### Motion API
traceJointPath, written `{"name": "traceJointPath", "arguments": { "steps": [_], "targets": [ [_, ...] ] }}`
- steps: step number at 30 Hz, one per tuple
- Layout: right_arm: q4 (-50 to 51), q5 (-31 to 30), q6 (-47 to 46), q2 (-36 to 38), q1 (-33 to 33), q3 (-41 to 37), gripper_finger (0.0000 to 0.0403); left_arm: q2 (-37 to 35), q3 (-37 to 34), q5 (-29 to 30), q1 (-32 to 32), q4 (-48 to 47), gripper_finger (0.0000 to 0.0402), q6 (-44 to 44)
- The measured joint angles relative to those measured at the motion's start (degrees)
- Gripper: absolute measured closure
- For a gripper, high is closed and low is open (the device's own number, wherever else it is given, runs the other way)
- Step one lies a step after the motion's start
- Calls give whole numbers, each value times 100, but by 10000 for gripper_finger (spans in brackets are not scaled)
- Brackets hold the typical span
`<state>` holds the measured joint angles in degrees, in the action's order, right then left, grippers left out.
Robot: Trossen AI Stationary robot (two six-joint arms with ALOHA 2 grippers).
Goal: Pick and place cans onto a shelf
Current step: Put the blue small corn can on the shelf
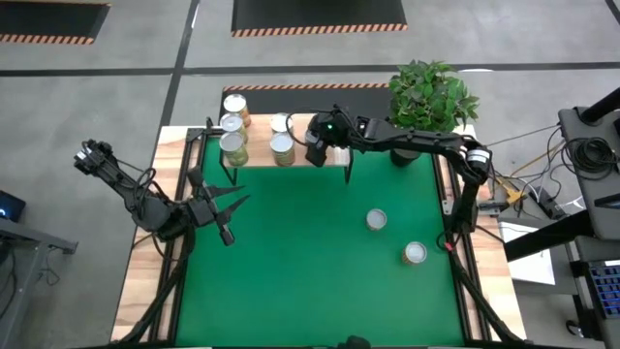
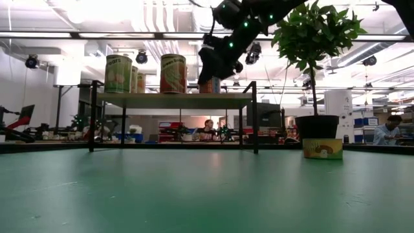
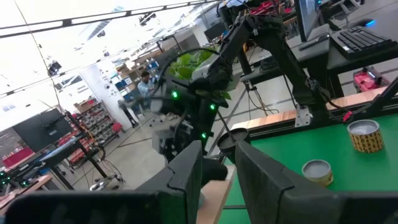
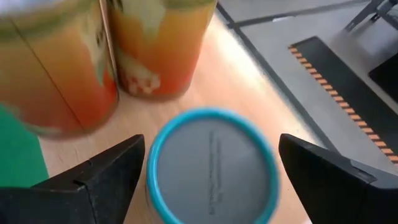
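Observation:
The pale-wood shelf (image 1: 257, 163) stands on black legs at the far edge of the green mat. Several cans stand upright on it: five on its left part (image 1: 233, 147) (image 2: 118, 73), and a blue-rimmed, grey-topped can (image 4: 211, 168) on its right part. My right gripper (image 4: 211, 155) (image 1: 318, 143) is open over that can, with one finger on either side of it; I see no touch. Two more cans (image 1: 376, 220) (image 1: 415, 253) stand on the mat at the right. My left gripper (image 1: 225, 208) (image 3: 217, 168) is open and empty over the mat's left side.
A potted plant (image 1: 431, 97) in a black pot (image 2: 317, 127) stands at the far right corner, close behind my right arm. Two orange-sided cans (image 4: 155, 43) stand right beside the blue-rimmed one. The middle of the green mat (image 1: 310, 271) lies bare.

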<state>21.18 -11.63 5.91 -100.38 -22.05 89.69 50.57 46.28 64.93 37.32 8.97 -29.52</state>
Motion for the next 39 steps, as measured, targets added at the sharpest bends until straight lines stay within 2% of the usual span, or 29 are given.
{"name": "traceJointPath", "arguments": {
  "steps": [3, 8, 13, 16, 19, 24, 27, 39],
  "targets": [
    [144, -1, 9, 53, 3, 206, 44, 0, 0, 0, 0, -2, 320, -2],
    [928, 0, -59, 53, 5, 740, 46, 0, 0, -1, 0, -1, 320, -1],
    [1895, -41, 26, 53, 97, 1306, 87, 0, 0, -2, -2, -2, 320, -2],
    [2312, -40, 157, 53, 206, 1536, 135, 0, 0, -2, -1, -2, 320, -1],
    [2700, -38, 226, 59, 296, 1612, 200, 0, 0, -2, -1, -2, 320, -2],
    [2916, -38, 266, 58, 333, 1353, 321, 0, 0, -2, 0, -2, 320, 0],
    [2822, -42, 429, 57, 328, 1105, 380, 0, 0, -2, 0, 0, 320, -2],
    [1842, -250, 885, -166, 245, 901, 394, 0, 0, -2, 0, 0, 320, -2]
  ]
}}
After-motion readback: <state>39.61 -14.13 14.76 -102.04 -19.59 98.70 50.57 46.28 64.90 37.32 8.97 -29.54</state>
